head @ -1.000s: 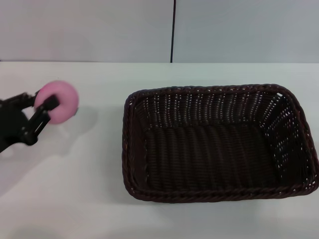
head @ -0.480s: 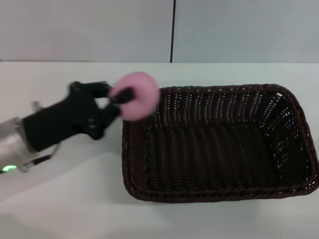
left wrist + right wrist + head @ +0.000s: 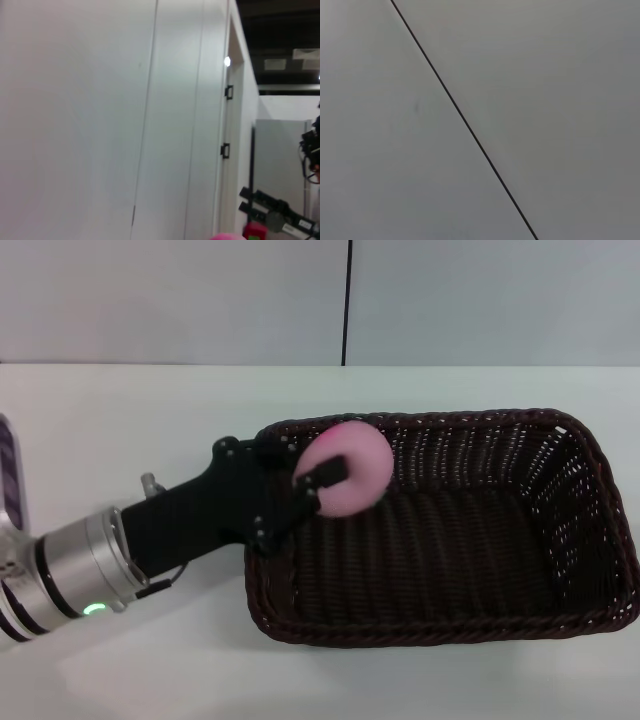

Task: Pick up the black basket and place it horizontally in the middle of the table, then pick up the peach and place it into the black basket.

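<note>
The black basket (image 3: pixel 440 610) lies lengthwise across the white table (image 3: pixel 150 410), right of the middle. My left gripper (image 3: pixel 335 473) reaches in from the left and is shut on the pink peach (image 3: pixel 358 472). It holds the peach above the basket's left end, just inside the rim. A sliver of the peach shows at the edge of the left wrist view (image 3: pixel 227 236). My right gripper is out of view.
A grey wall (image 3: pixel 200 300) with a dark vertical seam (image 3: pixel 347 300) stands behind the table. The left wrist view shows wall panels (image 3: pixel 100 120) and a far room; the right wrist view shows a wall (image 3: pixel 545 75).
My left gripper has carried the peach rightward from the table's left side, over the basket's left rim, to above the basket's inside. The basket has not moved.
</note>
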